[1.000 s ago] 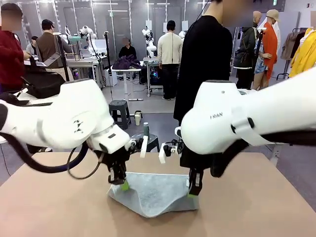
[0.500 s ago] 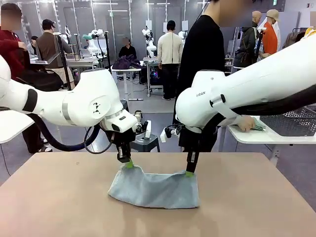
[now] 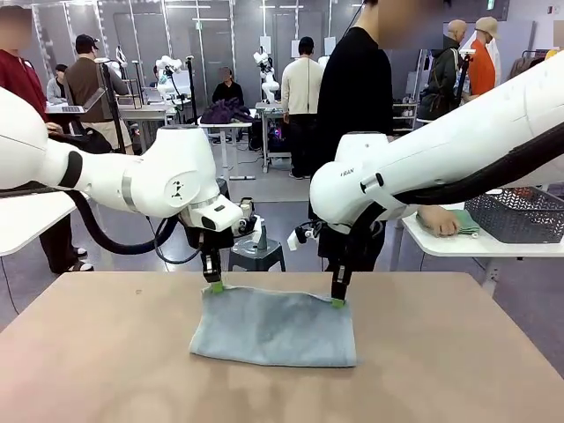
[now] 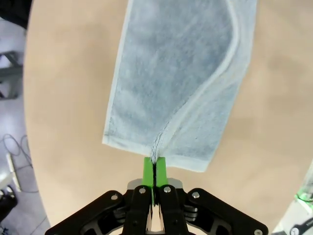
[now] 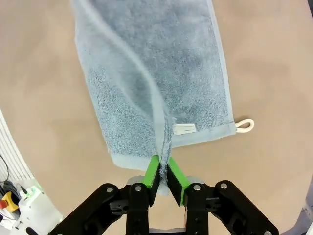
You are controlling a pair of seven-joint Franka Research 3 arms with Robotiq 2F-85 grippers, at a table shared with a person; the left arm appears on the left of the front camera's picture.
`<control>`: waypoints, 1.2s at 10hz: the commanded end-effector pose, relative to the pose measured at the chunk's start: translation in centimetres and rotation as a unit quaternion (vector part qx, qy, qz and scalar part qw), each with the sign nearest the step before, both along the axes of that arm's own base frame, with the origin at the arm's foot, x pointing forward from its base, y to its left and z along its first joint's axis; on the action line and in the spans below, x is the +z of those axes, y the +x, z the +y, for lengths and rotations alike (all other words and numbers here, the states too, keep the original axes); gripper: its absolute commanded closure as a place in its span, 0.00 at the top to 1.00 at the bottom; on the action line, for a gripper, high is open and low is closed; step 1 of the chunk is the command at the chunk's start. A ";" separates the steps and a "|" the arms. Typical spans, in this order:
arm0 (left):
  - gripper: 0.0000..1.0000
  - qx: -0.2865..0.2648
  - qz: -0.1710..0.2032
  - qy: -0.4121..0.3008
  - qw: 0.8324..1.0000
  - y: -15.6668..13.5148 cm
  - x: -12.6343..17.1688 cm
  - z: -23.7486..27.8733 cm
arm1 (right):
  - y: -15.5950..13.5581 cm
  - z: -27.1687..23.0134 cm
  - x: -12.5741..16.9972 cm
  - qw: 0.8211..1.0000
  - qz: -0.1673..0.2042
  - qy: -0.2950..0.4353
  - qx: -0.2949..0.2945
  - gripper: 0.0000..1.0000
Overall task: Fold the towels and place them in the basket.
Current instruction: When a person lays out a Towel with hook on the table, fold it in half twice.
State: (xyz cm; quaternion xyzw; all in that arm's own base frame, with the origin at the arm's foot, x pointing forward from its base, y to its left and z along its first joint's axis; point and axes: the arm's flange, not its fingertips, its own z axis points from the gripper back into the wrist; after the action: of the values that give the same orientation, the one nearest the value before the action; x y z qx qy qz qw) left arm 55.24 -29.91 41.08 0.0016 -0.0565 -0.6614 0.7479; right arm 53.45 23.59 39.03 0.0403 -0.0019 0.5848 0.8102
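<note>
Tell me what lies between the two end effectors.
In the front view, the far edge of the towel spans from the left end effector to the right end effector. Each is shut on one corner. Nothing else sits on that stretch.

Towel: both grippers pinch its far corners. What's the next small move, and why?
Probably keep both shut and lower the far edge: the towel is held up by that edge above the table, with the left gripper and right gripper shut on its far corners, so the fold is still under way.

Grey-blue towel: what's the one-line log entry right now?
towel: far edge held up above table, fold under way | left fingers: shut on far corner | right fingers: shut on other far corner
</note>
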 end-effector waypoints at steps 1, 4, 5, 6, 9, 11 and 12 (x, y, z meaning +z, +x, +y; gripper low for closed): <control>0.02 0.015 0.010 0.031 0.999 1.4 -0.1 -1.2 | 0.8 0.6 0.2 1.000 0.001 -0.012 -0.020 0.11; 0.02 0.035 -0.007 0.036 0.999 2.2 -0.9 -0.7 | 0.9 0.8 -0.3 1.000 -0.005 -0.016 -0.021 0.11; 0.02 0.037 -0.005 0.030 0.999 2.4 -1.2 -0.4 | 0.9 0.7 -0.4 1.000 -0.005 -0.019 -0.023 0.11; 0.02 0.043 -0.002 0.026 0.999 2.6 -1.5 0.0 | 1.0 0.6 -0.5 0.999 -0.003 -0.022 -0.027 0.11; 0.02 0.030 -0.001 0.029 0.999 2.2 -1.4 -0.1 | 0.6 0.4 -0.5 1.000 0.001 -0.006 -0.011 0.11; 0.02 0.030 -0.001 0.029 0.999 2.2 -1.4 -0.1 | 0.6 0.4 -0.5 1.000 0.001 -0.006 -0.011 0.11; 0.02 0.030 0.002 0.026 0.999 2.1 -1.5 -0.1 | 0.5 0.5 -0.5 1.000 0.001 -0.006 -0.013 0.11</control>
State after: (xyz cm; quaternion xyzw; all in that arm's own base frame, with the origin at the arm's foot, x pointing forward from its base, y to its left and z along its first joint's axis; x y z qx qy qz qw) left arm 57.25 -30.26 39.55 0.0208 -0.0382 -0.6415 0.7659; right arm 53.92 24.17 38.53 0.0363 0.0022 0.5743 0.8178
